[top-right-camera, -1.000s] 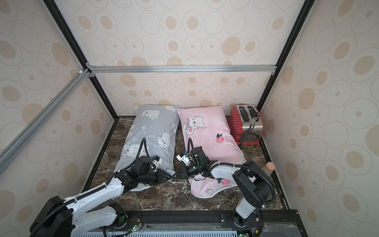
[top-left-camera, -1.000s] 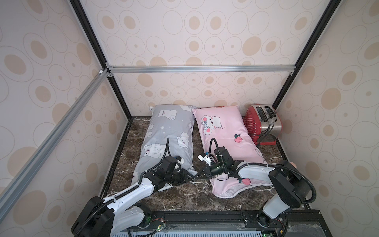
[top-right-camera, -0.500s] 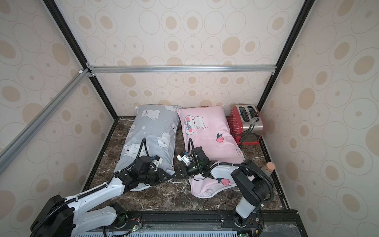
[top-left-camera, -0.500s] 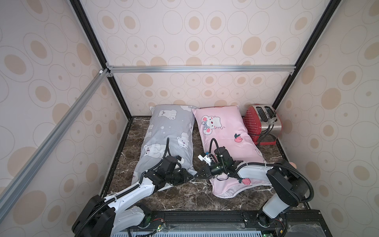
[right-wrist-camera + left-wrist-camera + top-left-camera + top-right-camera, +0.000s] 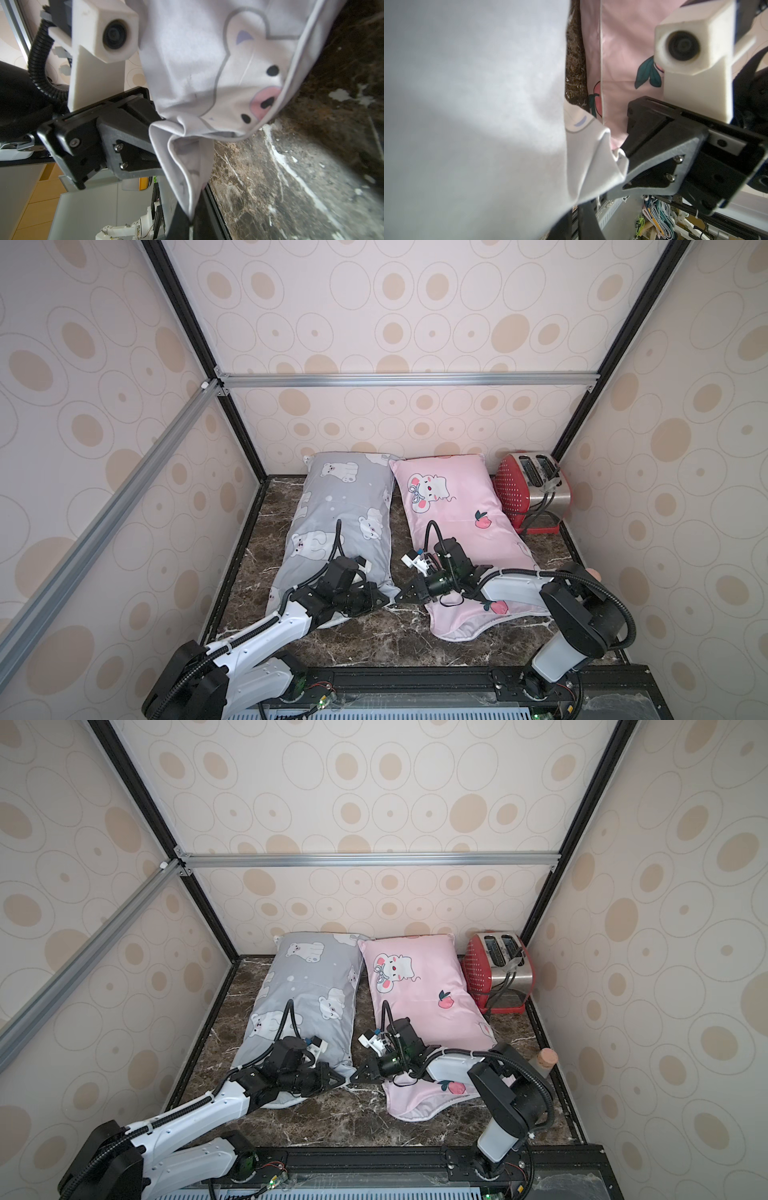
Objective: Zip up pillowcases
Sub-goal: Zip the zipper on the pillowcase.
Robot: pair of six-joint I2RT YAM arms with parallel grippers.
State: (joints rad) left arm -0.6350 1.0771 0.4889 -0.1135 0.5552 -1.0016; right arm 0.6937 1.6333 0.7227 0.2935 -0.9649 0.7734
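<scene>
left arm point(image 5: 266, 626) and right arm point(image 5: 513, 587) stretch low and inward from the front; left gripper point(image 5: 384, 604) and right gripper point(image 5: 400, 596) face tip to tip, nearly touching, both with jaws pressed together.

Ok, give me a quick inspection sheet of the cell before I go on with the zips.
Surface: dark marble tabletop.
Job's things: grey pillowcase and pink pillowcase lie side by side, lengthwise; zip state not visible.
Clutter: red toaster in the far right corner, beside the pink pillowcase.
Grippers: left gripper and right gripper both shut, pinching the grey pillowcase's near corner; right arm lies across the pink pillowcase.
Cables: black hose loops above each wrist; toaster cord hangs down its front.
Surroundings: spotted walls, aluminium frame bar.
</scene>
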